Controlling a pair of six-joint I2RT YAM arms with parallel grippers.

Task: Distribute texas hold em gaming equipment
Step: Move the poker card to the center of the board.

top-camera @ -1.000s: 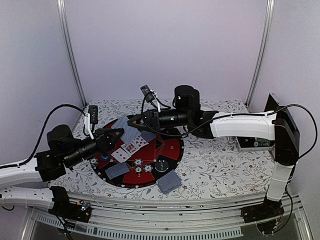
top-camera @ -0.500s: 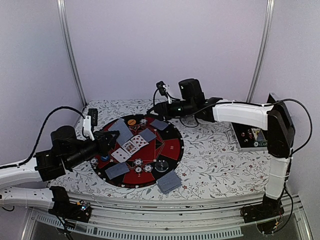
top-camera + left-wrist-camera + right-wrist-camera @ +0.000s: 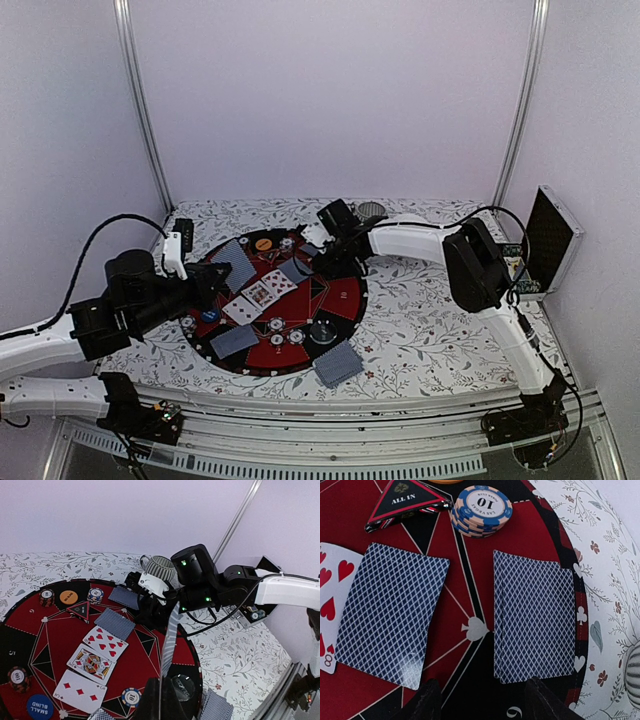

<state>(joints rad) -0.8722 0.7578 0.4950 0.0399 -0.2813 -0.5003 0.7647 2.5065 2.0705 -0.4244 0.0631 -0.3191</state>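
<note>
A table (image 3: pixel 440 320) under a flowered cloth carries a round red-and-black mat (image 3: pixel 345 295) left of its middle. An open black case (image 3: pixel 548 240) stands at the table's right edge. A ribbed cup (image 3: pixel 370 211) stands near the far edge, just beyond the mat.

The right claw (image 3: pixel 320 260) hangs over the mat's far right part, jaws wide with nothing between them. In its wrist view the fingertips (image 3: pixel 431 700) sit low over the gap between a lone card (image 3: pixel 392 612) and a pair of cards (image 3: pixel 535 615). All three are face down, and the pair lies overlapped by the rim. The left claw (image 3: pixel 161 700) is over the mat's left edge, clamped on a held card (image 3: pixel 170 635) that stands upright, edge-on to its camera.

Three face-up cards (image 3: pixel 258 295) lie in a row near the mat's centre. A near-left card (image 3: pixel 234 342) and a near-rim card (image 3: pixel 338 364) both lie face down.

A triangular ALL IN marker (image 3: pixel 402 502) lies beyond the lone card, with a chip stack (image 3: pixel 481 510) just beside it. An orange chip (image 3: pixel 263 243) lies at the far rim and a blue chip (image 3: pixel 209 315) at the left rim. Three chips (image 3: pixel 277 324) sit between the centre and the near rim.
</note>
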